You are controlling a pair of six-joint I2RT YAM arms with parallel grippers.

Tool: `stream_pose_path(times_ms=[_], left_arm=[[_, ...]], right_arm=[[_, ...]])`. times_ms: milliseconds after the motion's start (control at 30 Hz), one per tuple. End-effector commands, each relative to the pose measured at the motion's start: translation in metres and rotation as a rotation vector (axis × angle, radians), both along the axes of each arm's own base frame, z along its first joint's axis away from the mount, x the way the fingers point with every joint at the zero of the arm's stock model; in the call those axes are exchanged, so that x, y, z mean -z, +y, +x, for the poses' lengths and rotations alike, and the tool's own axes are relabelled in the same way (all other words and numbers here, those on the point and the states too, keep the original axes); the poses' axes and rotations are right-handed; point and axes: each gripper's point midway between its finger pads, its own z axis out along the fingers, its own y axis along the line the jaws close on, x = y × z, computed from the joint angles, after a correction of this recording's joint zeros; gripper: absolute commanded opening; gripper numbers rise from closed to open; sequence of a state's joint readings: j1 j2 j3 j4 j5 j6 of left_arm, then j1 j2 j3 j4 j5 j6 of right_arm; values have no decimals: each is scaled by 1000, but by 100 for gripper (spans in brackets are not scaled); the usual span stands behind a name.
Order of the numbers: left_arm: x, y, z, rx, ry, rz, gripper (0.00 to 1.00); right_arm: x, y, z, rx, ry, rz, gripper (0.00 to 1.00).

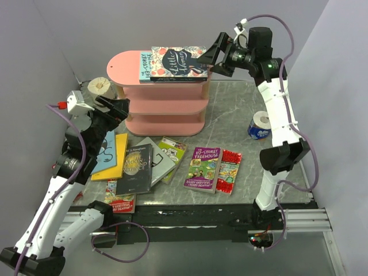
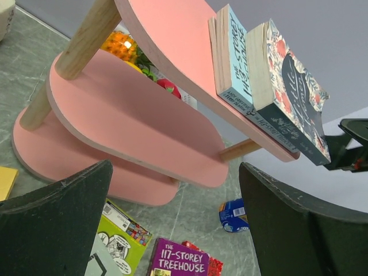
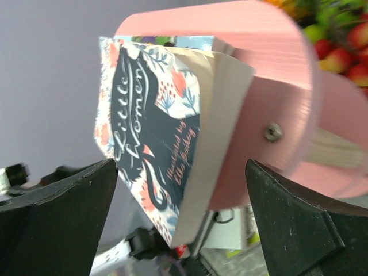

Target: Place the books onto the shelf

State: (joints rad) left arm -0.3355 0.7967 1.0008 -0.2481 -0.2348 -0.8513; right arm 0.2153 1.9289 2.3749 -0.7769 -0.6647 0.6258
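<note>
- Step in hand, as far as can be judged: the drop-off of the dark floral book (image 1: 175,62) on the pink shelf (image 1: 167,109).
- That book is laid flat on the top board, tight against a light blue book (image 1: 145,66). Whether it's beside it or partly over it can't be told.
- One end of the floral book is left poking out past the board's end, toward the right gripper (image 1: 210,60).
- The right gripper's jaws are spread wide, one on each side of that poking-out end. In the wrist view no pinch on the cover is seen, so the book seems to be resting on the board alone.
- The left gripper (image 1: 115,106) is held high beside the shelf's left end, jaws wide apart too, nothing between them.
- So two books are counted up top, and a bunch are spread on the table (image 1: 241,103) in front: a purple book (image 1: 202,168), a red book (image 1: 230,171), a lime green book (image 1: 172,152), a black book (image 1: 135,167) and a yellow book (image 1: 119,155), among others.
- Next move, probably: the right arm gets backed straight out, so the overhanging end isn't clipped and dragged off. A small push inward might be needed first.
- After that, the purple book looks like the easy pick, since it's placed nearer the right arm than most.
</note>
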Motion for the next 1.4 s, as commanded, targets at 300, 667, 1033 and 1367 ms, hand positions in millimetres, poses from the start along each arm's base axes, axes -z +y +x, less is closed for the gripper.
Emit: stream_pose_path(times_ms=[300,667,1033,1367], left_arm=[[-96,-35,31,150,-180,83,97],[-113,-101,78,418,-164,93,85],[-89,-102,104,383,-126,104,63],[-86,-105,110,406,-129,104,56]], right_arm=[[-54,-51,-74,395,-438,-137,99],[-35,-23,-69,272,-351,-49,46],[-23,-19,-47,282,-319,-26,43],[-20,-7,-32,244,-302,-22,38]])
